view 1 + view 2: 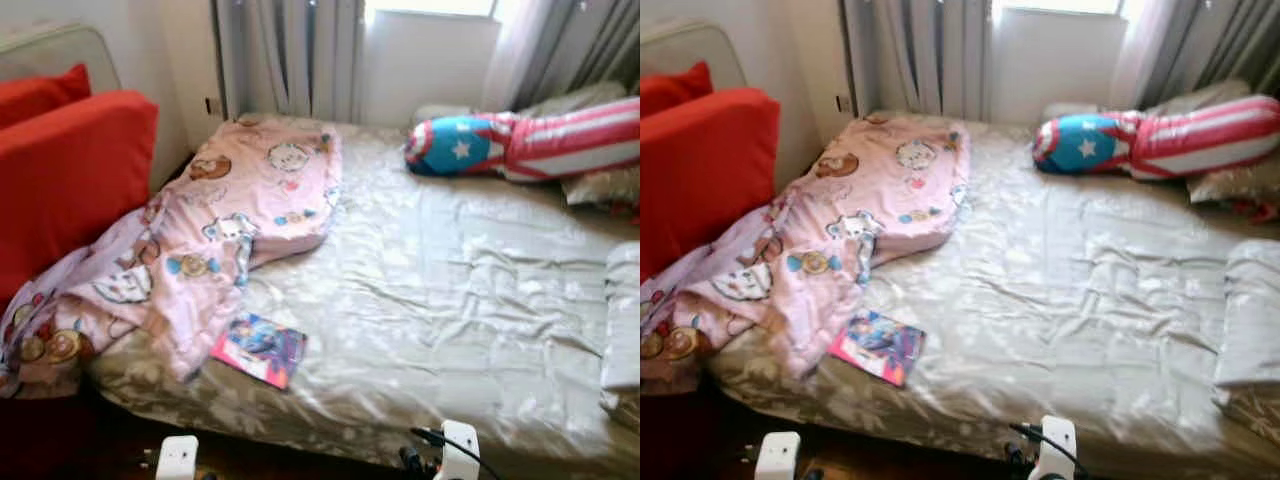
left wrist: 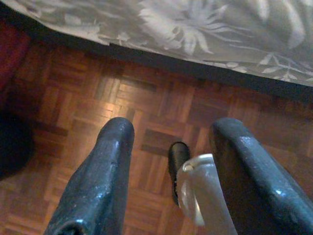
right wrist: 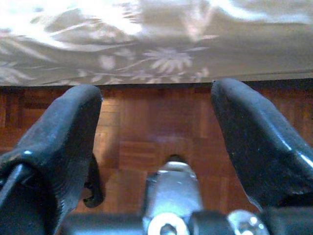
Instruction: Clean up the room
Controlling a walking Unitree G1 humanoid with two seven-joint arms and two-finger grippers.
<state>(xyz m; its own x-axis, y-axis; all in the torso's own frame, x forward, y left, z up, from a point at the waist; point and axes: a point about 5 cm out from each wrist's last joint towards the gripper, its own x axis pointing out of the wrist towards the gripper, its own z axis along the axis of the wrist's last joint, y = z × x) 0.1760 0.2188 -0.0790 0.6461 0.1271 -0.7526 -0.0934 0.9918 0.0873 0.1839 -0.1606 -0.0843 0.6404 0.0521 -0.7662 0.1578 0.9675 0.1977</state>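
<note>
My left gripper (image 2: 166,171) and my right gripper (image 3: 156,142) both hang with fingers apart and hold nothing, above the wooden floor (image 2: 73,107) near the bed (image 1: 450,290). I judge that the cleaning is hardly begun: a pink blanket (image 1: 210,240) lies crumpled there, and a book (image 1: 260,350) lies just beside it near the edge.

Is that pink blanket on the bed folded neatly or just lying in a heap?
Heaped. The pink blanket lies crumpled, trailing off the bed.
</note>
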